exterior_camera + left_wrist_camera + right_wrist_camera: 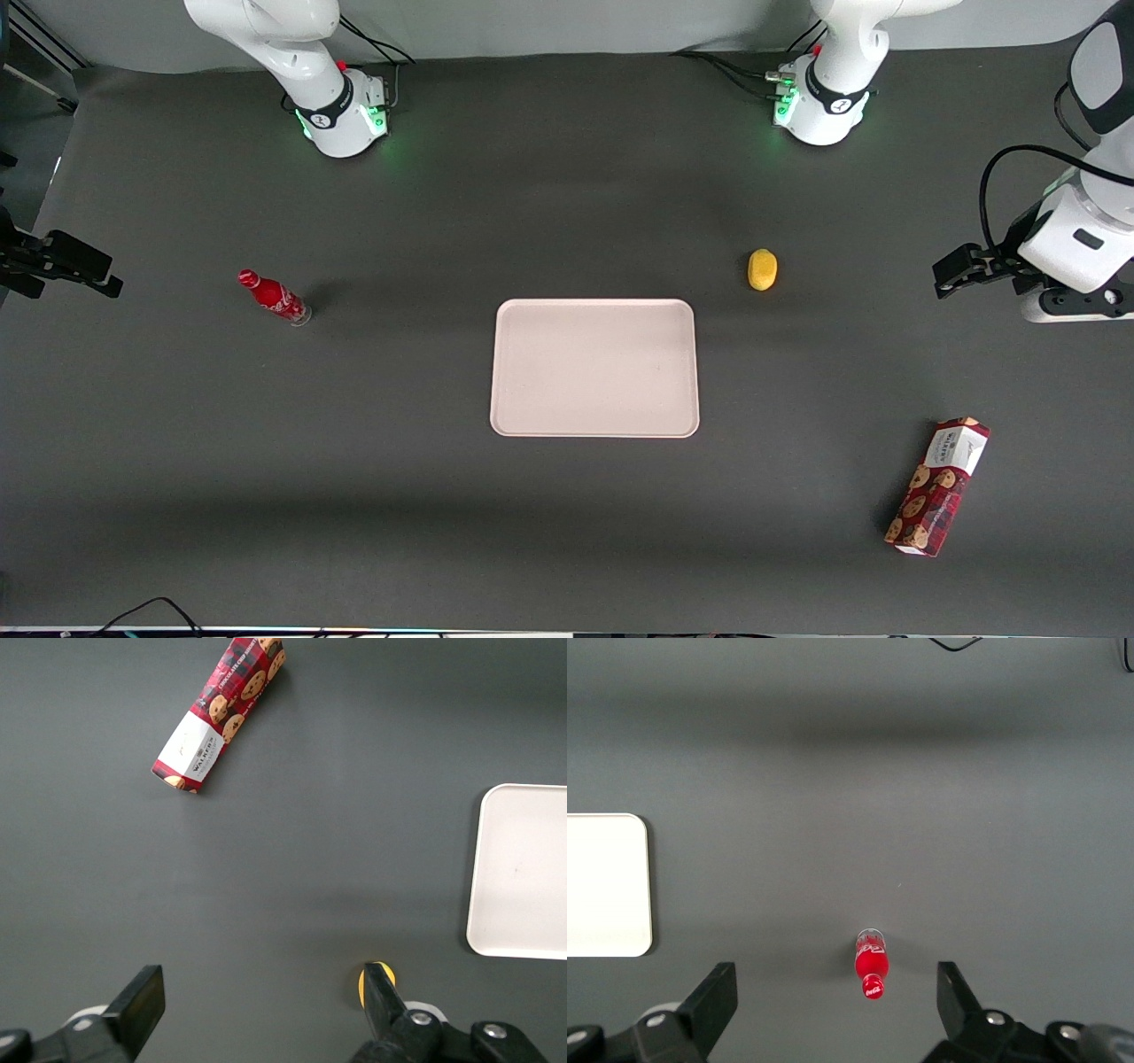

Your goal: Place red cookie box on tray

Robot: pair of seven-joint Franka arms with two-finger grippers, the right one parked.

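Above bare table, pincer [261,1005] open; red cookie box [936,486] with illegible white label.

The red cookie box [221,711], lying well apart from the tray [523,870], carries a white end label with small dark print, too small to read. The small red bottle [871,964] shows white script, also illegible. No other markings legible.

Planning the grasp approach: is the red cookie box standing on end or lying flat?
Lying flat. The red cookie box rests lengthwise on the table, apart from the tray. The open gripper hangs above, holding nothing.
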